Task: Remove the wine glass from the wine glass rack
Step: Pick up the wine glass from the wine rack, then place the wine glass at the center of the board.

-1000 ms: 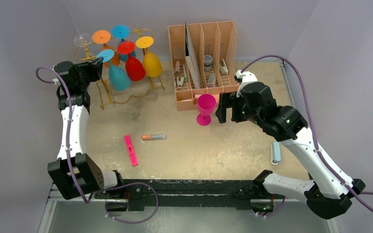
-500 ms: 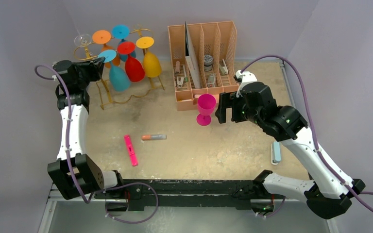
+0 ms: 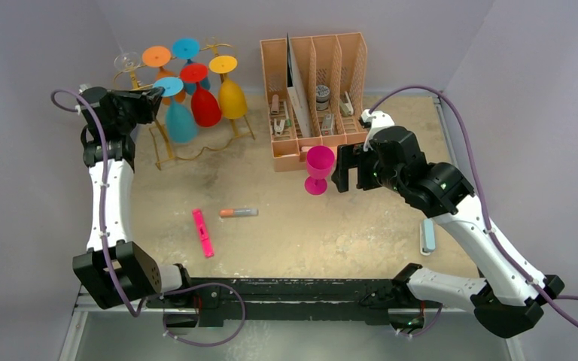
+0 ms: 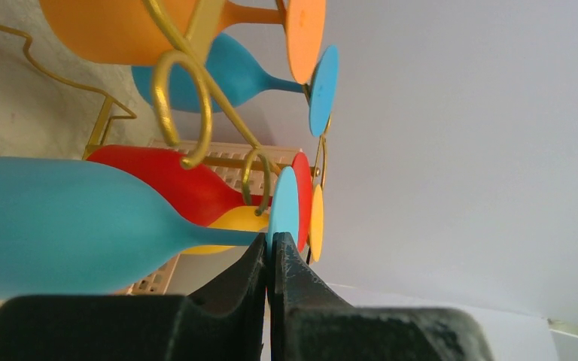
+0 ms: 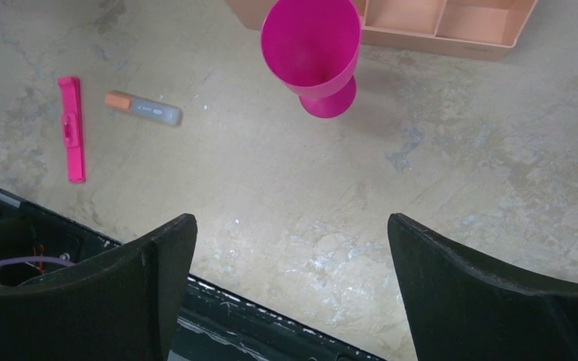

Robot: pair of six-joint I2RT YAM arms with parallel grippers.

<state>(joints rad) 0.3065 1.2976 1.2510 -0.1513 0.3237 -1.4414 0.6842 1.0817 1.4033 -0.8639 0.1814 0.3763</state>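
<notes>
The gold wire wine glass rack [image 3: 167, 139] stands at the back left with several coloured glasses hanging upside down by their feet. My left gripper [image 3: 155, 95] is shut on the round foot of the near light-blue wine glass [image 3: 181, 122]; in the left wrist view the black fingers [image 4: 252, 271] pinch that foot [image 4: 284, 207] beside a gold rail loop [image 4: 184, 105]. A pink wine glass [image 3: 319, 168] stands upright on the table. My right gripper [image 3: 346, 169] is open and empty just right of it; the pink wine glass [image 5: 314, 49] shows ahead in the right wrist view.
A peach desk organiser [image 3: 313, 90] stands at the back centre, just behind the pink glass. A pink highlighter [image 3: 203, 232] and an orange-capped marker [image 3: 238, 213] lie mid-table. A pale blue object [image 3: 427, 237] lies at the right. Grey walls close the back and sides.
My left arm has shifted slightly back and left with the blue glass's foot in its grip, and the hanging glasses moved a little. The right arm has barely moved.
</notes>
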